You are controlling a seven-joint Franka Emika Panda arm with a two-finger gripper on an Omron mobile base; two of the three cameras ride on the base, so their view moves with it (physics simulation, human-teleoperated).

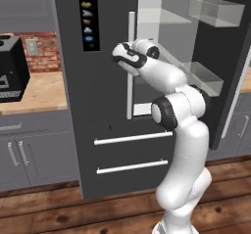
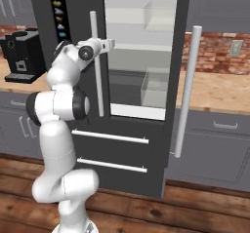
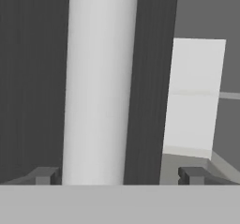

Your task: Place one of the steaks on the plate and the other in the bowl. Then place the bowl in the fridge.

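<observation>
The fridge [image 1: 100, 96] is tall and dark grey, with its right door [image 2: 183, 42] swung open and its left door shut. My gripper [image 3: 117, 175] is open, right in front of the left door's long silver handle [image 3: 99, 82]. The handle stands between my two finger tips without touching them. From the base cameras my hand [image 1: 127, 56] [image 2: 106, 44] is at the upper part of that handle [image 2: 96, 81]. White shelves and a clear bin [image 2: 154, 88] sit inside the open half. The steaks, the plate and the bowl are out of view.
A black machine [image 1: 11, 69] stands on the wooden counter [image 1: 44, 91] left of the fridge. Another counter [image 2: 215, 93] runs on the right behind the open door. Two lower drawers with bar handles [image 1: 132, 138] sit under the doors. Clear door bins [image 1: 215, 10] jut from the open door.
</observation>
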